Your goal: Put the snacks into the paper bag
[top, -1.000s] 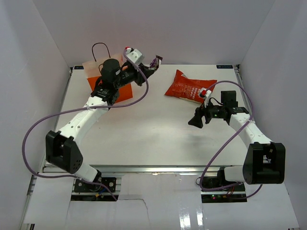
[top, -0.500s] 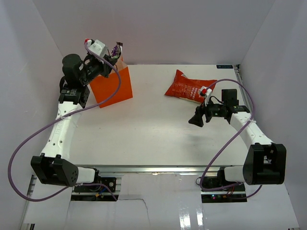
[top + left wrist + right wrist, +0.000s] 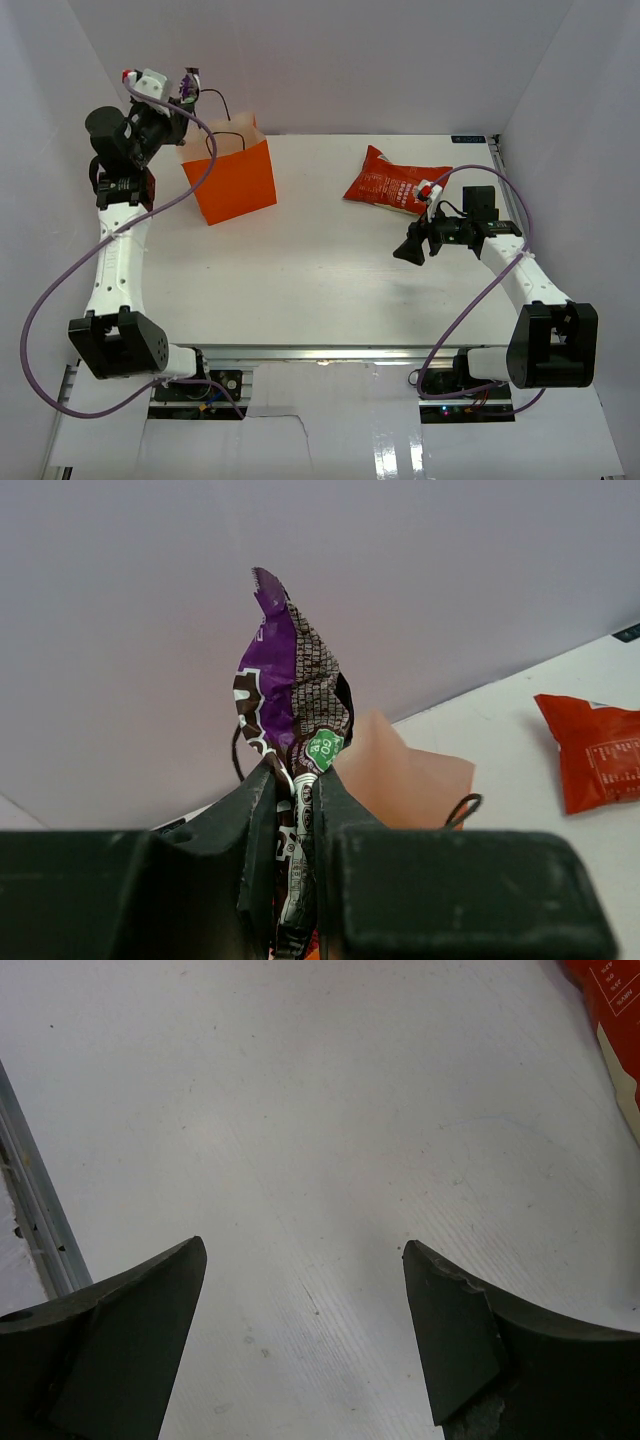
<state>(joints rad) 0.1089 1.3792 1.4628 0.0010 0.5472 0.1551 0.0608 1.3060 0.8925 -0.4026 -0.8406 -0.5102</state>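
The left gripper (image 3: 292, 780) is clenched on a dark purple crinkly candy packet (image 3: 290, 680), pinching its lower end between its 2 black fingers (image 3: 258, 810), so the wrapper stands upright above the jaws. Below and to the right of these jaws sits the upright orange paper shopping bag (image 3: 235, 185) with thin black cord handles, its pale inside showing; the packet hangs raised above and beside the bag's mouth, not inside it. The right gripper (image 3: 305, 1290) is released, its jaws spread wide with only bare white table (image 3: 300, 1110) between them. The large red crinkly chip bag (image 3: 395, 185) lies flat, beyond these jaws' right-hand side, apart from them.
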